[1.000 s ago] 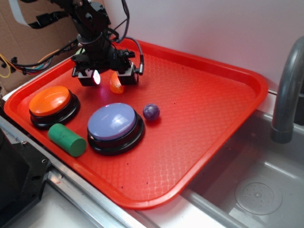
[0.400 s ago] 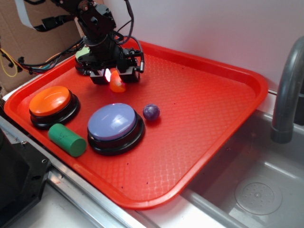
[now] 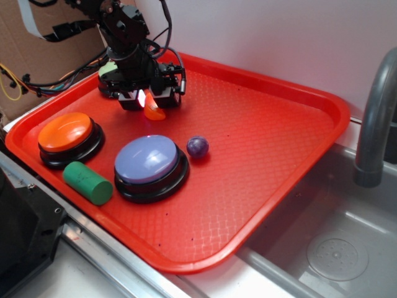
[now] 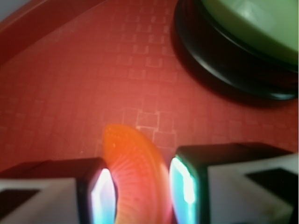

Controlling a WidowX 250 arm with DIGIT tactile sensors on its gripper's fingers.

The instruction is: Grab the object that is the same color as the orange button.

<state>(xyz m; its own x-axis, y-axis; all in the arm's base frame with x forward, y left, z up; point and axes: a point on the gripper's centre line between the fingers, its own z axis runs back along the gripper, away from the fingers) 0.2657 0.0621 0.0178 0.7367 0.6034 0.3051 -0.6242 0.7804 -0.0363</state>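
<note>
The small orange crescent piece [image 3: 154,112] stands on the red tray [image 3: 267,130] at the back left, between my fingers. My gripper [image 3: 147,102] points down over it with the jaws closed against both its sides. In the wrist view the crescent [image 4: 135,168] fills the gap between the two lit pads, and my gripper [image 4: 140,193] is shut on it. The orange button [image 3: 64,131], a large dome on a black base, sits at the tray's left, apart from the gripper.
A purple-blue dome button [image 3: 149,159] sits in front of the gripper, with a small purple ball [image 3: 198,146] to its right. A green cylinder [image 3: 87,182] lies near the tray's front edge. A light green button [image 4: 252,23] stands just behind the gripper. A sink and faucet [image 3: 375,118] are at the right.
The fingers have closed in from a wide spread onto the orange crescent. The gripper shifted slightly right and has barely moved in the last half second.
</note>
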